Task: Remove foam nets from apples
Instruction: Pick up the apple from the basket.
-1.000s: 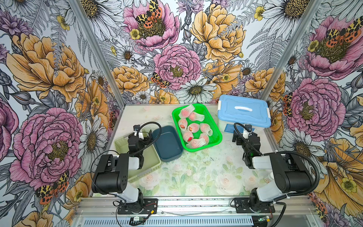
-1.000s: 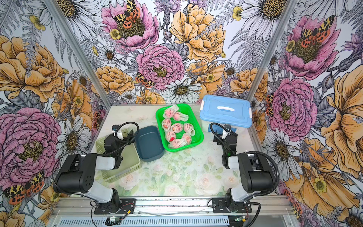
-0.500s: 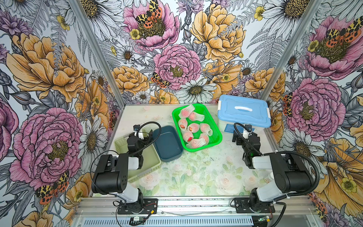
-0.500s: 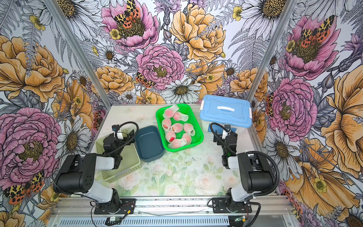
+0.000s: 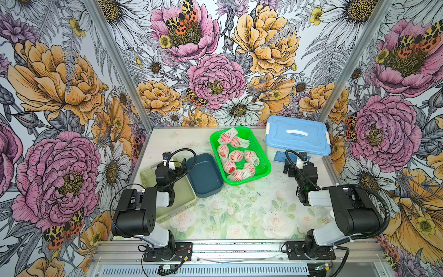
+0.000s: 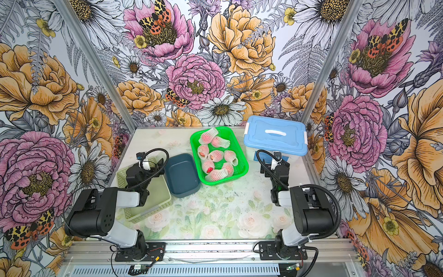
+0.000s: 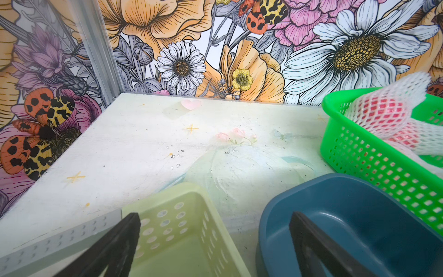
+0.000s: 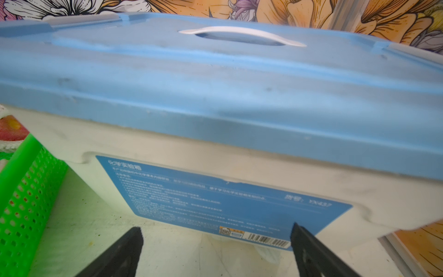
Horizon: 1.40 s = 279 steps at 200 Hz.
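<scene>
My left pincer (image 7: 213, 215) is spread wide and empty. It hangs over the gap between a pale green perforated plastic basket (image 5: 182, 199) and a dark blue plastic tub (image 5: 203, 177). My right pincer (image 8: 215, 227) is released too, holding nothing and facing the labelled side of a white storage box with a blue lid (image 5: 297, 136). The small red-pink apples (image 5: 236, 156) lie together in a bright green plastic mesh basket (image 5: 249, 179) toward the back of the table (image 5: 239, 211), between the tub and the box. The apples I can see are wrapped in white foam nets (image 5: 237, 174).

The scene is lit brightly and evenly — only soft shadows are cast. The box label (image 8: 215, 203) is rendered blurred.
</scene>
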Each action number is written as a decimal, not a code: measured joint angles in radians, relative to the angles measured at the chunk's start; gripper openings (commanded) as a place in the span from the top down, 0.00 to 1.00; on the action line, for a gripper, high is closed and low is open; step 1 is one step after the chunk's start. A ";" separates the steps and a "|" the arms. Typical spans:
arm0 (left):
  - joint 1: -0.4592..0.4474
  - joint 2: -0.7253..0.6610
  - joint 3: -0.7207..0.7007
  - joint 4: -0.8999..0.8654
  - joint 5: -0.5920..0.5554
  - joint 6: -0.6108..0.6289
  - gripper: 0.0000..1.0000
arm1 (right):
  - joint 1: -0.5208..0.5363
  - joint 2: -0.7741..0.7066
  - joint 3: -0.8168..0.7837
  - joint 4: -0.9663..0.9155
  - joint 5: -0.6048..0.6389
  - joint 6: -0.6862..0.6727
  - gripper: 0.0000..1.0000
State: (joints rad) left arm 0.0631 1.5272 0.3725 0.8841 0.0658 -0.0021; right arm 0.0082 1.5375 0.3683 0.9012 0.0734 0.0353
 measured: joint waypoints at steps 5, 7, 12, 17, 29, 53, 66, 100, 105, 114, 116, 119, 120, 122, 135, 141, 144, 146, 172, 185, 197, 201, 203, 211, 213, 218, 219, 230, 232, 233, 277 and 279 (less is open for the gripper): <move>0.000 -0.005 0.004 -0.010 -0.001 0.000 0.01 | 0.000 0.000 0.000 0.000 0.000 0.000 0.00; 0.000 -0.007 0.005 -0.014 -0.001 0.000 0.01 | 0.000 0.000 0.000 0.000 0.000 0.000 0.00; 0.000 -0.013 0.010 -0.025 -0.002 0.000 0.01 | 0.000 0.000 0.000 0.000 0.000 0.000 0.00; -0.001 -0.020 0.016 -0.037 -0.005 0.001 0.01 | 0.000 0.000 0.000 0.000 0.000 0.000 0.00; -0.011 -0.042 0.026 -0.065 -0.026 0.001 0.01 | 0.000 0.000 0.000 0.000 0.000 0.000 0.00; -0.056 -0.128 0.035 -0.142 -0.109 0.002 0.01 | 0.000 0.000 0.000 0.000 0.000 0.000 0.00; -0.096 -0.190 0.043 -0.190 -0.206 0.000 0.01 | 0.000 0.000 0.000 0.000 0.000 0.000 0.00; -0.196 -0.386 0.076 -0.348 -0.446 -0.049 0.01 | 0.000 0.000 0.000 0.000 0.000 0.000 0.00; -0.217 -0.413 0.087 -0.378 -0.493 -0.060 0.01 | 0.000 0.000 0.000 0.000 0.000 0.000 0.00; -0.261 -0.454 0.109 -0.435 -0.569 -0.078 0.01 | 0.000 0.000 0.000 0.000 0.000 0.000 0.00; -0.271 -0.463 0.115 -0.448 -0.586 -0.080 0.01 | 0.000 0.000 0.000 0.000 0.000 0.000 0.00; -0.287 -0.478 0.122 -0.469 -0.608 -0.090 0.01 | 0.000 0.000 0.000 0.000 0.000 0.000 0.00; -0.291 -0.481 0.125 -0.474 -0.614 -0.092 0.01 | 0.000 0.000 0.000 0.000 0.000 0.000 0.01; -0.301 -0.489 0.131 -0.490 -0.629 -0.100 0.01 | 0.000 0.000 0.000 0.000 0.000 0.000 0.00; -0.354 -0.538 0.174 -0.599 -0.704 -0.146 0.01 | 0.000 0.000 0.000 -0.001 0.001 0.000 0.00; -0.370 -0.556 0.202 -0.665 -0.730 -0.174 0.01 | 0.000 0.000 0.000 -0.002 0.001 0.000 0.00; -0.376 -0.562 0.218 -0.698 -0.741 -0.186 0.01 | 0.000 0.000 0.000 -0.002 0.002 0.000 0.00; -0.380 -0.566 0.230 -0.724 -0.747 -0.198 0.01 | 0.000 0.000 0.000 -0.003 0.001 0.000 0.00; -0.402 -0.566 0.436 -1.054 -0.796 -0.333 0.01 | -0.010 0.000 0.002 -0.021 -0.006 0.001 0.00; -0.406 -0.551 0.533 -1.189 -0.793 -0.375 0.01 | -0.010 0.000 0.002 -0.025 -0.010 0.001 0.00; -0.401 -0.537 0.602 -1.286 -0.746 -0.385 0.01 | -0.010 0.000 0.002 -0.026 -0.012 0.001 0.00; -0.394 -0.533 0.620 -1.314 -0.715 -0.384 0.01 | -0.010 0.000 0.002 -0.027 -0.012 0.001 0.00; -0.392 -0.531 0.628 -1.328 -0.697 -0.384 0.01 | -0.010 0.000 0.002 -0.028 -0.012 0.000 0.00; -0.378 -0.523 0.652 -1.369 -0.618 -0.373 0.01 | -0.007 -0.002 0.002 -0.034 -0.012 0.000 0.00; -0.372 -0.519 0.658 -1.381 -0.589 -0.365 0.01 | -0.006 -0.003 0.002 -0.037 -0.012 0.000 0.00; -0.359 -0.514 0.668 -1.401 -0.532 -0.356 0.01 | -0.005 -0.008 0.002 -0.045 -0.012 0.000 0.00; -0.356 -0.511 0.669 -1.408 -0.514 -0.352 0.01 | -0.005 -0.009 0.002 -0.046 -0.012 -0.001 0.00; -0.333 -0.494 0.683 -1.446 -0.386 -0.322 0.01 | 0.002 -0.040 0.002 -0.082 -0.011 -0.005 0.00; -0.328 -0.489 0.685 -1.452 -0.358 -0.315 0.01 | 0.003 -0.047 0.002 -0.087 -0.011 -0.005 0.00; -0.327 -0.488 0.686 -1.455 -0.349 -0.313 0.01 | 0.005 -0.051 0.002 -0.090 -0.011 -0.007 0.01; -0.311 -0.373 0.737 -1.550 0.041 -0.220 0.01 | 0.163 -0.320 0.071 -0.358 0.010 -0.080 0.02; -0.308 -0.369 0.739 -1.552 0.054 -0.217 0.01 | 0.170 -0.333 0.078 -0.373 0.011 -0.082 0.02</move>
State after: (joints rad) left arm -0.2447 1.1584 1.1118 -0.6678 0.1196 -0.2195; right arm 0.1783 1.2045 0.4465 0.5282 0.0841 -0.0471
